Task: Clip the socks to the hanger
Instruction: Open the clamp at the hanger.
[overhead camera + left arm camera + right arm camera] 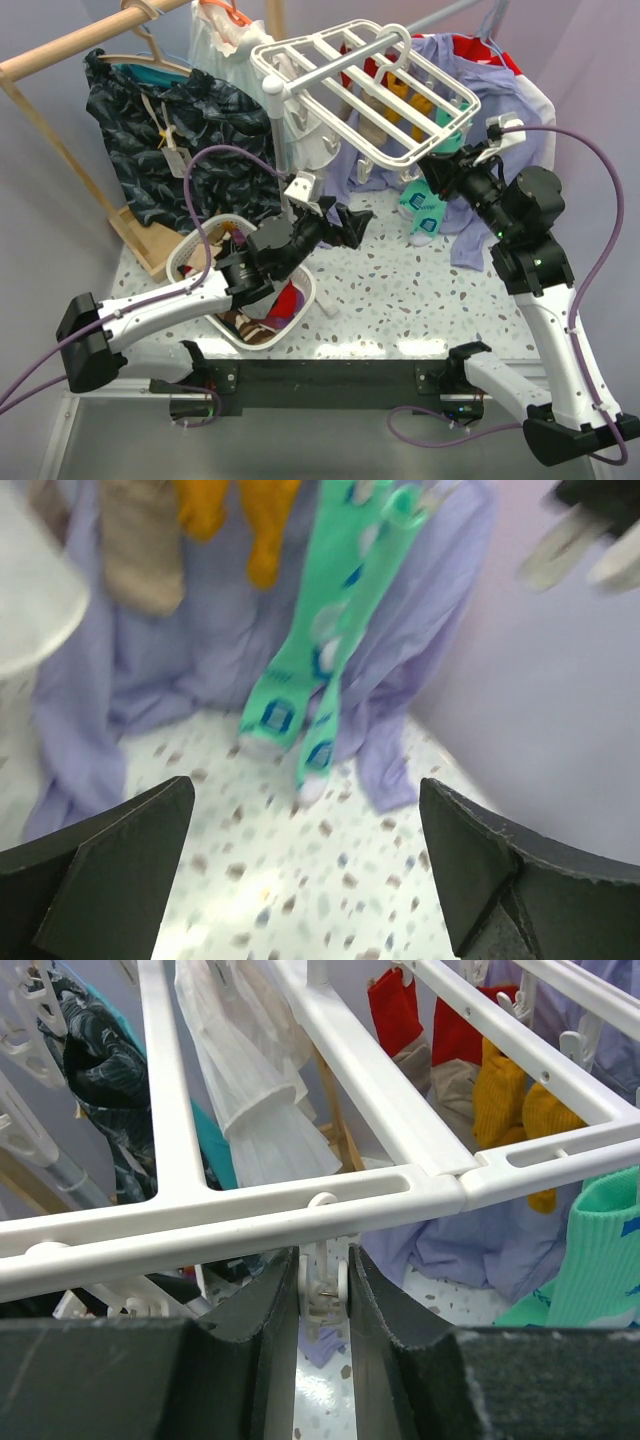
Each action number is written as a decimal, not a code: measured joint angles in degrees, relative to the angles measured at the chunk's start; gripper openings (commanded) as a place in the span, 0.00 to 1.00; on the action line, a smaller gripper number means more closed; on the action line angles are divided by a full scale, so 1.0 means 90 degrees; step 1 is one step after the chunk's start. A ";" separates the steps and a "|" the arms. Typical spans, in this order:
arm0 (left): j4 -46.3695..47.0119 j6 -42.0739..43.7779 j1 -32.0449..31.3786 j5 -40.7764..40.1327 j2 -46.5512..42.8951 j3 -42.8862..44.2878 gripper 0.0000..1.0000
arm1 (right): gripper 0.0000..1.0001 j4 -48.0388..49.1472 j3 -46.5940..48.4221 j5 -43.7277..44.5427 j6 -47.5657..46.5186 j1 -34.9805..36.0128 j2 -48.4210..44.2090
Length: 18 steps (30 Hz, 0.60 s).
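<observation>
– Hands: how many, and how does each stand?

– Two. The left hand (350, 225) is spread wide and holds nothing. Its two fingers (110, 870) frame bare speckled table (300, 900) just below and ahead of it. The right hand (438, 165) is pressed together on one small white clip (322, 1295). That clip hangs from the nearest bar of the single hanger (300, 1210), which runs straight across above the right hand's fingertips.

– Where are the red socks?

– The red socks (395, 1010), two of them, hang under the hanger's far bars, ahead of the right hand, up and to its right. I cannot tell how each is fastened.

– Anything else on the frame?

– Two orange socks (500, 1100) hang just nearer the right hand than the red pair, also on its right. Two teal socks (300, 660) hang straight ahead of the left hand, down to the table. One lavender cloth (200, 650) drapes behind them.
</observation>
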 measured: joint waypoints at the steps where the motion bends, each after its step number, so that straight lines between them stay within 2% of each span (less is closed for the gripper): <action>1: -0.0554 -0.0260 0.0000 -0.0231 -0.0160 -0.0063 1.00 | 0.04 -0.0002 0.0000 0.0012 -0.0002 0.0000 0.0000; 6: -0.2652 -0.1226 0.0063 -0.0886 -0.0559 -0.0313 1.00 | 0.04 -0.0053 0.0000 0.0049 -0.0027 0.0000 0.0000; 9: -0.3985 -0.1851 0.0355 -0.1001 -0.0685 -0.0418 1.00 | 0.05 -0.0107 0.0000 0.0049 -0.0046 0.0000 0.0000; 14: -0.5515 -0.2613 0.1122 -0.1100 -0.1083 -0.0738 0.98 | 0.05 -0.0177 0.0000 0.0053 -0.0068 0.0000 0.0000; 18: -0.6258 -0.2875 0.1484 -0.1141 -0.1523 -0.0891 0.96 | 0.05 -0.0202 0.0000 0.0053 -0.0070 0.0000 0.0000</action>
